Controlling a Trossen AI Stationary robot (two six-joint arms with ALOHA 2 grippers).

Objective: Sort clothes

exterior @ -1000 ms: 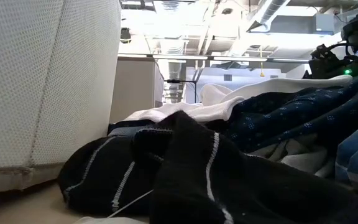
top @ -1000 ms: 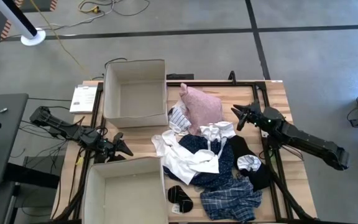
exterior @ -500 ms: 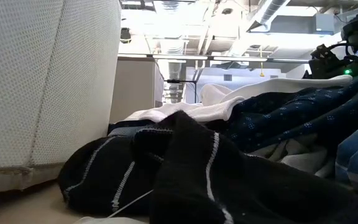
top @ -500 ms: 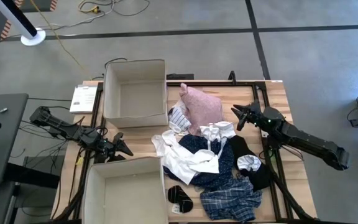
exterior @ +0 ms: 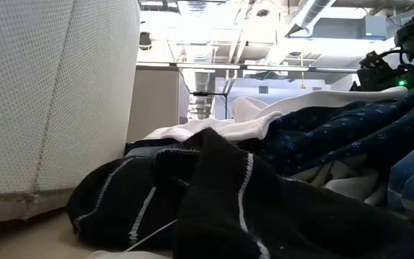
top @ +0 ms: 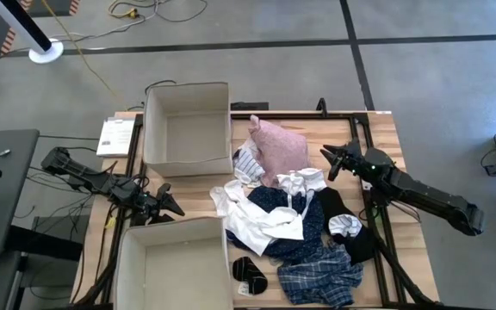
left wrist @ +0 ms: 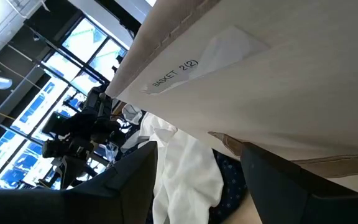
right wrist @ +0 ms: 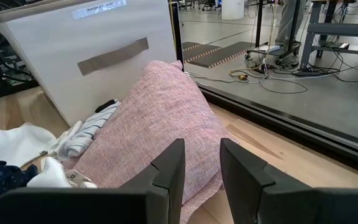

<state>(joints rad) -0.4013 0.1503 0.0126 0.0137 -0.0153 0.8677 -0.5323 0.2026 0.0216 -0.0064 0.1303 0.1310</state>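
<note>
1. While the heap of small soft clothes lies unsorted on the wooden table beside two pale fabric baskets, sorting appears barely begun; both baskets look empty.
2. Right gripper hovers just beside the pink knitted garment, jaws parted, empty.
3. Left gripper waits between the baskets, jaws apart, empty.
4. Next move likely calls for lowering the right gripper onto the pink garment and pinching it.

A white label on the pale side wall of a box reads "BASKET 2(2)" in the left wrist view. The other box, seen from the right wrist, bears a similar label, too small to read.
</note>
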